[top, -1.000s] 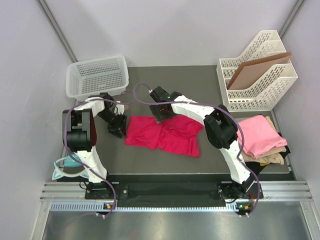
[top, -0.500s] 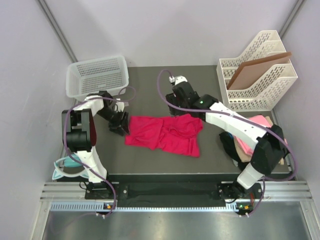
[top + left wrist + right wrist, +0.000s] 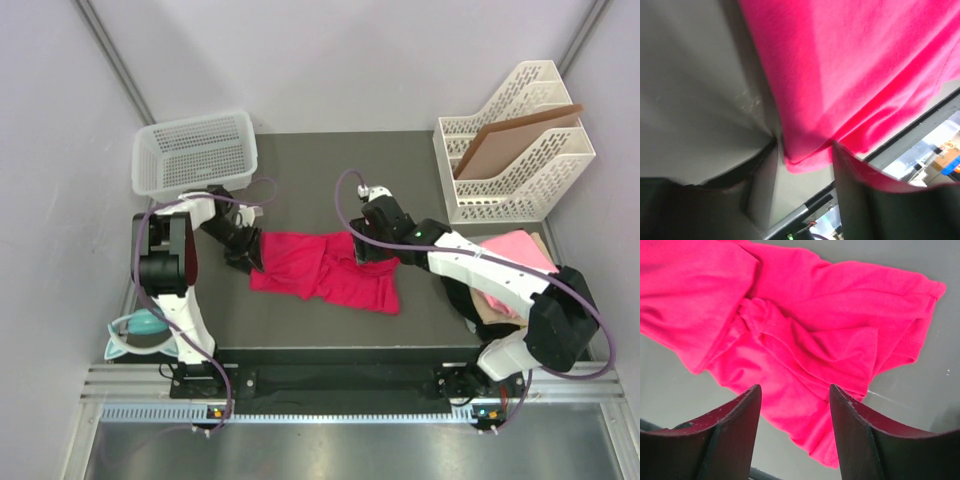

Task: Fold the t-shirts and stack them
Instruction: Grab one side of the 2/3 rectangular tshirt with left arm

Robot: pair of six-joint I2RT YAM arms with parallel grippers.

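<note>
Left end effector (image 3: 246, 257) at crimson t-shirt (image 3: 325, 272) edge, long axis left-right

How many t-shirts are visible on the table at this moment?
2 clearly: a crimson t-shirt lying crumpled in the middle, and a light pink t-shirt at the right edge, partly behind the right arm. Others may be hidden beneath it.

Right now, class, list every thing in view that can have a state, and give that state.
bright crimson-pink cloth t-shirt: unfolded, crumpled on the dark table.
light pink cloth t-shirt: lying at the table's right edge, partly hidden.
left gripper: open, shirt hem between its jaws.
right gripper: open, above the crimson shirt.
white plastic mesh basket: upright.
white plastic file rack: upright, holding a brown board.
</note>
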